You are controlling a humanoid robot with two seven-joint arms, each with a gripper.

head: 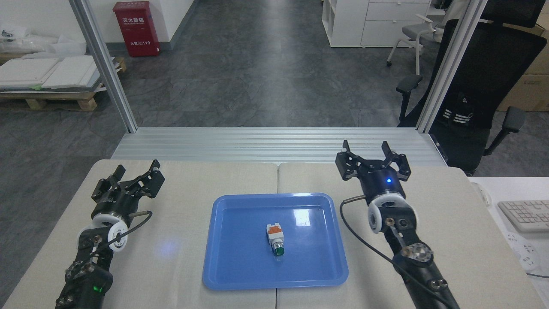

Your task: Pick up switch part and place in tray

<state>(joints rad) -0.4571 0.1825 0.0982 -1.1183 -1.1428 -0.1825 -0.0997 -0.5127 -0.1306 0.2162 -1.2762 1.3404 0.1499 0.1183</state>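
While 1 switch part (274, 239) lies in 1 tray (231, 274), 2 grippers (fingers spread, empty)

**Bright, even light and a pretty clean shot**

The room is well lit from overhead and everything reads soft and even, no harsh shadows anywhere. The glossy blue tray (240, 274) catches white ceiling glare on its floor near the far rim, and the switch part (274, 238) throws only a faint, tight shadow. A pale bluish glow sits on the table (180, 240) left of the tray. The dark floor (257, 77) shows a dull sheen. Focus is sharp across the middle; the aluminium posts lean outward toward the edges, classic wide-angle bend. The far corners look slightly softer.
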